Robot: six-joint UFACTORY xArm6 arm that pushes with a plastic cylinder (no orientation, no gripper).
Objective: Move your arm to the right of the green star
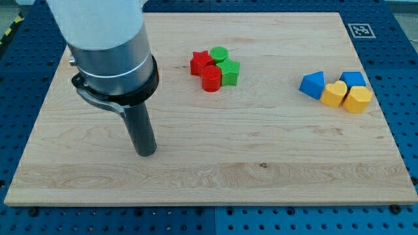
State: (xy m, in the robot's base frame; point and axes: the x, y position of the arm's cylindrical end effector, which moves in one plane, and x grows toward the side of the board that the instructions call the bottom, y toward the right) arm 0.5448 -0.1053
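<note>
Sitting bright beside red blocks, green star (230, 72) looks chunky.

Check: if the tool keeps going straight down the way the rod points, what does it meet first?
The wooden board itself: my tip already sits on or just above bare wood, well to the view's left of the green star. No block lies beneath.

table (274, 140): pale wood with fine grain lines
red star (199, 61): red
red cylinder (211, 78): red
green cylinder (219, 54): green
green star (229, 72): green
blue blocks (313, 85): blue
yellow blocks (357, 99): yellow-orange
my tip (146, 154): dark grey
surround (398, 215): blue with dark holes
</note>
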